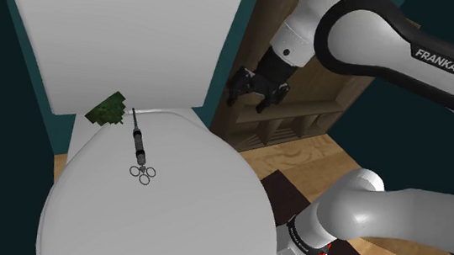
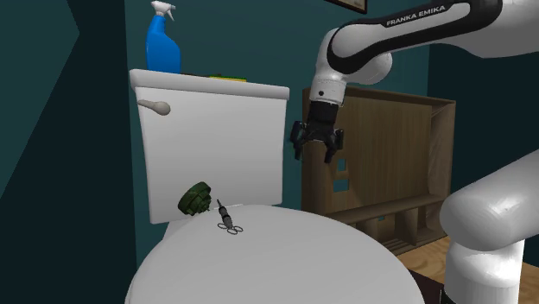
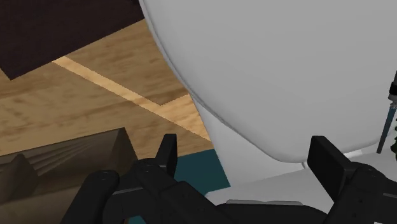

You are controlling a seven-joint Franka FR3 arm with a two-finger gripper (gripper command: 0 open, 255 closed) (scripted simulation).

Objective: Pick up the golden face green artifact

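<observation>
Right at the back of the toilet lid (image 1: pixel 186 195), near the tank (image 1: pixel 123 46), sits the green artifact (image 1: pixel 107 109), with a thin ring-handled instrument (image 1: pixel 139 148) just beside it. Well apart, the tool (image 1: pixel 249 101) hangs released, fingers spread, by a wooden shelf (image 1: pixel 302 120).

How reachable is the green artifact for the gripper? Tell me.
Probably yes. The open gripper hangs beside the tank, and the green artifact lies exposed on the toilet lid; only that tank behind and a syringe-like tool alongside sit close.
</observation>
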